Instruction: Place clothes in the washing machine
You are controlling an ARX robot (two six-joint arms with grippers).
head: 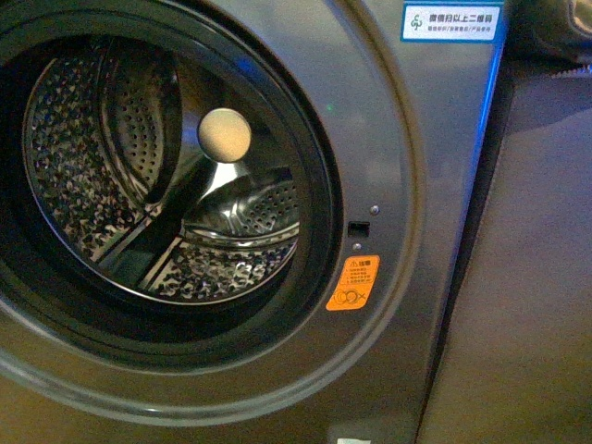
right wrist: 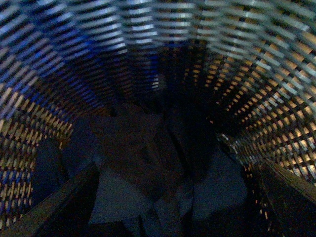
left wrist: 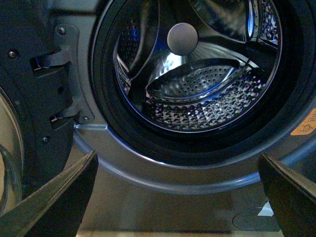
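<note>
The grey washing machine (head: 407, 139) fills the front view with its round black-rimmed port open; the perforated steel drum (head: 222, 268) holds no clothes. Neither gripper shows in that view. In the left wrist view my left gripper (left wrist: 177, 197) is open and empty, low in front of the port, with the drum (left wrist: 197, 98) ahead. In the right wrist view my right gripper (right wrist: 177, 197) is open inside a woven mesh basket (right wrist: 256, 74), just above crumpled cloth. The dark navy clothes (right wrist: 143, 143) lie at the basket's bottom, not touched as far as I can tell.
The open door and its hinge (left wrist: 44, 94) stand beside the port in the left wrist view. An orange warning sticker (head: 352, 282) and a blue-white label (head: 450, 20) sit on the machine's front. A paler cloth (right wrist: 118, 197) lies beside the dark garment in the basket.
</note>
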